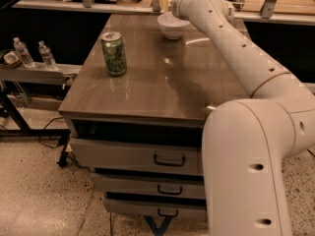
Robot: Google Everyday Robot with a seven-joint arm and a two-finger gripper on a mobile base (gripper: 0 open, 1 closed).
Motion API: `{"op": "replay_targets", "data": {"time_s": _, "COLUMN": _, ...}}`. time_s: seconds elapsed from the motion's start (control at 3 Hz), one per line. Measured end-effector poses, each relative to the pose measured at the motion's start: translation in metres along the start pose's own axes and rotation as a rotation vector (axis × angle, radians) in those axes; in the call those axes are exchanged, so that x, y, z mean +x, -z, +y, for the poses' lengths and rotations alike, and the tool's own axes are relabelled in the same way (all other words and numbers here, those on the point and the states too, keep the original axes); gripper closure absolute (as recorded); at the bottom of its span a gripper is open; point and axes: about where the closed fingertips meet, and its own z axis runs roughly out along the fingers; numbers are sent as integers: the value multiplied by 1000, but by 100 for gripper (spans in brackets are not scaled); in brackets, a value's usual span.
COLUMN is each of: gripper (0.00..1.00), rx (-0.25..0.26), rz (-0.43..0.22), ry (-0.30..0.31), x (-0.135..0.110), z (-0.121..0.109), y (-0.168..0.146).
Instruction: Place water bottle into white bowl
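1. Position: the claw is at the far end of the tabletop, above the bowl. Whether it is released or clenched cannot be told.
2. Task item: the bottle cannot be made out. It is judged to be at the claw.
3. Procedure: centre the load over the bowl opening and lower it until it is close to the bowl floor, then release. The bottle is likely longer than the bowl is wide, so expect it to rest tilted on the rim. Avoid pushing the bowl.
4. Containers: the visible part of the bowl interior shows nothing. The can stands upright, well apart; its contents are unknown.
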Motion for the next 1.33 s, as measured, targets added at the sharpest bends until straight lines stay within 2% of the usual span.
{"op": "replay_targets", "data": {"time_s": 0.67, "gripper": 32, "rx": 3, "rz": 26, "ry": -19, "x": 23, "z": -8, "y": -3}}
{"op": "replay_targets", "data": {"time_s": 1.0, "gripper": 2, "rx": 7, "rz": 42, "ry": -21, "x": 31, "z": -10, "y": -1}}
{"op": "replay_targets", "data": {"time_s": 1.33, "gripper": 0, "rx": 10, "rz": 49, "ry": -22, "x": 34, "z": -10, "y": 1}}
